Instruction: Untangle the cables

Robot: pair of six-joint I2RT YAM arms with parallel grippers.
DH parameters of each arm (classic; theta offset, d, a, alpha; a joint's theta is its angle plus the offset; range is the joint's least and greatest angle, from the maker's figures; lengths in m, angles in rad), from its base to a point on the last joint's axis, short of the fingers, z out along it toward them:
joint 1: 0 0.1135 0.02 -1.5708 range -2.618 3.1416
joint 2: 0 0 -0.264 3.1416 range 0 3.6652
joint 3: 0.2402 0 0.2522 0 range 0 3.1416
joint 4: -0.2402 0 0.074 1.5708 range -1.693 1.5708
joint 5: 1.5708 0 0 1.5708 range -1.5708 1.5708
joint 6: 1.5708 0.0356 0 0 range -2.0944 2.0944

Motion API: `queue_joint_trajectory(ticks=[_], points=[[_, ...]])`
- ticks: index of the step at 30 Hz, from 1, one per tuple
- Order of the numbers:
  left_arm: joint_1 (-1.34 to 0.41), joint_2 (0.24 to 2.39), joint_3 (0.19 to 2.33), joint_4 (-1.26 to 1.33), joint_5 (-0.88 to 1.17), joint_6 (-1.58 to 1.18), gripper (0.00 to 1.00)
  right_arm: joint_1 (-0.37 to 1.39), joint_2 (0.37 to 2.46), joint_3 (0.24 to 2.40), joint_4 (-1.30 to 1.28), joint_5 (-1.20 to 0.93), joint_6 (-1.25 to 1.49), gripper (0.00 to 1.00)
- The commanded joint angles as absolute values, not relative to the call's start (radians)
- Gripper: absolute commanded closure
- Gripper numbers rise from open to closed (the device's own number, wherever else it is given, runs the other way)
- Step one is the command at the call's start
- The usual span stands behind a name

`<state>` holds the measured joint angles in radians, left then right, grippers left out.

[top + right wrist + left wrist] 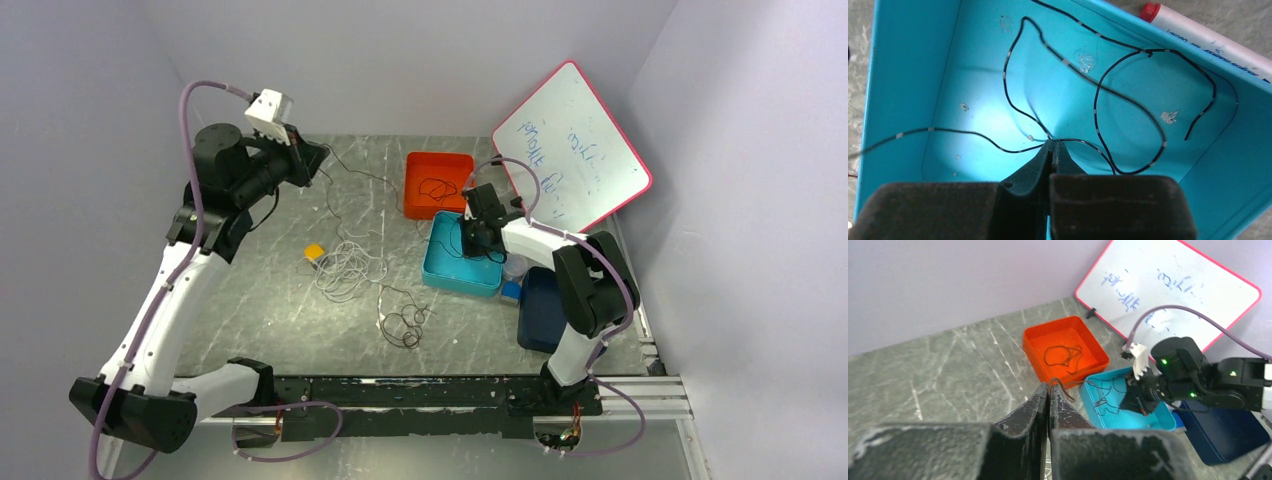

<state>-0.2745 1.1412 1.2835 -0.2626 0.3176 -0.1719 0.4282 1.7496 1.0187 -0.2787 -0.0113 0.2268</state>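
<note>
The left gripper (pixel 1049 390) is raised over the far left of the marble-patterned table (pixel 260 300), its jaws pressed together with a thin dark cable (pixel 1062 388) pinched at the tips; the strand trails towards the trays, though I cannot tell where it ends. The right gripper (pixel 1053 147) reaches down into the teal tray (pixel 908 75), jaws closed on a banded black cable (pixel 1128 102) that loops across the tray floor, with one end running out over the left wall. Another black cable (pixel 1063 356) lies coiled in the orange tray (pixel 1088 340), just behind the teal one. A loose heap of white cables (pixel 345 265) sits mid-table beside a small yellow object (pixel 314 252), with tangled black loops (pixel 405 322) nearer the arm bases. A red-capped marker (pixel 1208 42) lies just beside the teal tray.
</note>
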Motion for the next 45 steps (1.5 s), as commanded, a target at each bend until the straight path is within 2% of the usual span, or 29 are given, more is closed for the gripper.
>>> queue_joint_trajectory(ticks=[1,8,17,27,32,45], points=[[-0.253,1.123,1.317,-0.297,0.219,-0.134,0.93,0.416,1.754,1.008,-0.251,-0.015,0.236,1.0],[-0.241,1.121,1.316,-0.302,0.207,-0.129,0.93,0.405,1.75,0.995,-0.252,-0.007,0.233,1.0],[-0.175,1.078,1.392,-0.325,-0.036,-0.104,0.93,0.388,1.761,0.955,-0.232,-0.02,0.24,1.0],[-0.14,1.071,1.435,-0.322,0.009,-0.09,0.93,0.38,1.779,0.945,-0.22,-0.026,0.239,1.0],[-0.111,1.071,1.477,-0.34,-0.072,-0.056,0.93,0.373,1.782,0.928,-0.21,-0.027,0.242,1.0],[-0.086,1.081,1.568,-0.358,-0.047,-0.035,0.93,0.362,1.781,0.914,-0.201,-0.035,0.244,1.0]])
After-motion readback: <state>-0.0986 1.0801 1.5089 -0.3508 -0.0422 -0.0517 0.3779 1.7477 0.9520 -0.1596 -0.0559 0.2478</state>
